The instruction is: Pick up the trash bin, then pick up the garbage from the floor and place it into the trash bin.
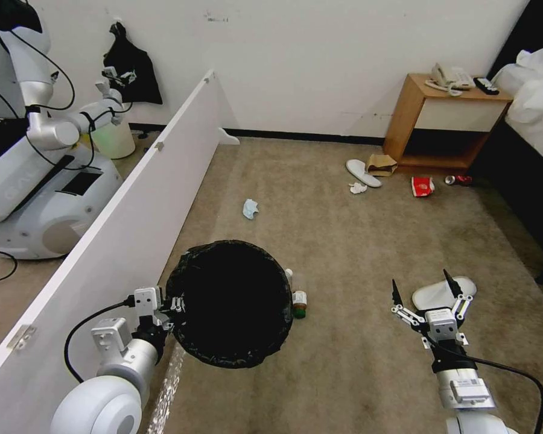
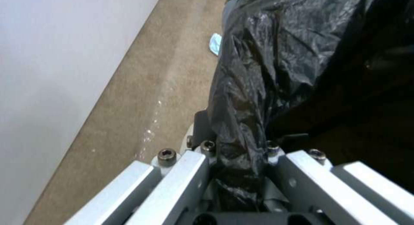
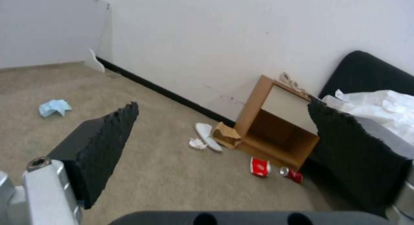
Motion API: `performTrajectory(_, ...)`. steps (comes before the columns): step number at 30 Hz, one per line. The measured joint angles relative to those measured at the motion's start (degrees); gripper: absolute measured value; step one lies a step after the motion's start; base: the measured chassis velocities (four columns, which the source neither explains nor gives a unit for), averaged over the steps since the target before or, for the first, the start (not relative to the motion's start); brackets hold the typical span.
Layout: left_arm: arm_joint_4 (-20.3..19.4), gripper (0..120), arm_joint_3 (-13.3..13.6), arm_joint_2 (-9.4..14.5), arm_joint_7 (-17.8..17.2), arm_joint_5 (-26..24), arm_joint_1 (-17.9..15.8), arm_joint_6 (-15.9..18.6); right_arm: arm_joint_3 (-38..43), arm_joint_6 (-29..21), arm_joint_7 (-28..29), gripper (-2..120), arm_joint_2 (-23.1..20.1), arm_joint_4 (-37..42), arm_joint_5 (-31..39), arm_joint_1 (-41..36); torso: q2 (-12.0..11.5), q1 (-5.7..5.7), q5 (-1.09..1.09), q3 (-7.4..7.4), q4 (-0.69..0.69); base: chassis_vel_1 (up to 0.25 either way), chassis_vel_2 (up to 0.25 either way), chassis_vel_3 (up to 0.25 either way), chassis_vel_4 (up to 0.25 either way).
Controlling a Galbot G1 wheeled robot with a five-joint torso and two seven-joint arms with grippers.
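My left gripper is shut on the near-left rim of the trash bin, whose black bag fills its mouth; the jaws pinch the bag's fold. A clear white-labelled bottle with a green cap lies against the bin's right side. My right gripper hangs open above a white slipper on the carpet. Farther off lie a light-blue tissue, another slipper, a white tissue, a brown paper bag, a red cup and a red can. The right gripper faces that far litter.
A long white partition board runs along the left, with another robot and a pale bin behind it. A wooden nightstand stands at the back wall and a bed lines the right side.
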Motion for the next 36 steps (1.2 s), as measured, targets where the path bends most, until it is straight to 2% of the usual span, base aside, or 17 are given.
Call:
performTrajectory(15,0.09,2,-0.09,-0.07,0.07,0.09,0.1,-0.3,-0.18,0.31,0.18,100,0.0,-0.3,0.04,-0.08,0.0,0.0,0.0,0.0,0.01,-0.099,0.101,0.097,-0.098)
performTrajectory(36,0.22,2,-0.18,-0.21,0.59,0.31,0.27,-0.67,-0.22,-0.04,0.09,100,0.0,-0.04,0.05,-0.22,0.0,0.0,0.0,0.0,0.0,0.0,0.0,0.0,0.0)
